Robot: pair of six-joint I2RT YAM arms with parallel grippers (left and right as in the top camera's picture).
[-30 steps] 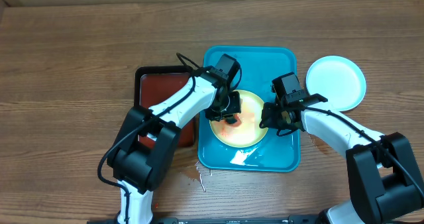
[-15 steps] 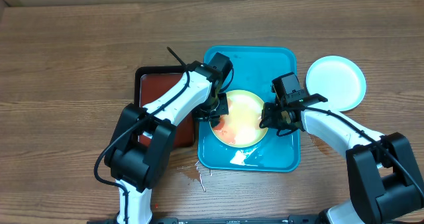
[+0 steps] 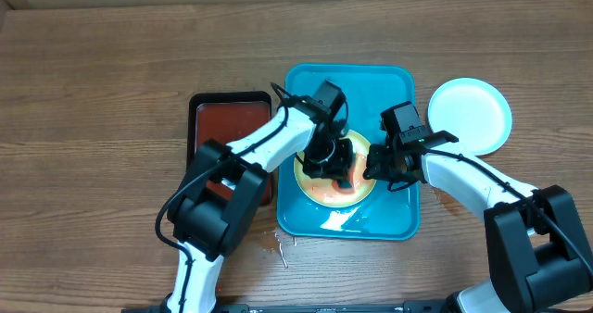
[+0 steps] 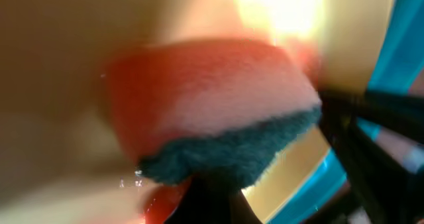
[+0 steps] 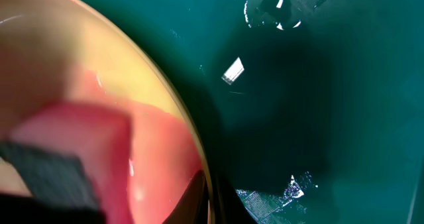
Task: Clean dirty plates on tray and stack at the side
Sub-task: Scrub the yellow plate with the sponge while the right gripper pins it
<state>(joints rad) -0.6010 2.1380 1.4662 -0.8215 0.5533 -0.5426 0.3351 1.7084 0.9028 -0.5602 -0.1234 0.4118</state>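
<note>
**Plates: two in sight, one on the tray and one off it**

Overhead: one yellow-green plate [image 3: 315, 185] lies in the middle of the one turquoise tray [image 3: 389, 81], with red smeared over its lower part. One pale blue plate [image 3: 470, 116] sits on the table [image 3: 93, 91] just right of the tray. A single dark red tray [image 3: 232, 128] lies to the left. Two arms meet over the yellow-green plate. The left gripper [image 3: 339, 165] is above its centre and the right gripper [image 3: 372, 165] is at its right edge.

Left wrist: the left claw is clamped on one sponge [image 4: 212, 111], pink with a dark green scouring face, pressed against the plate.

Right wrist: the right claw is closed on the plate's rim [image 5: 165, 105]. The wet tray floor lies beside it, and the sponge shows at the left.
</note>
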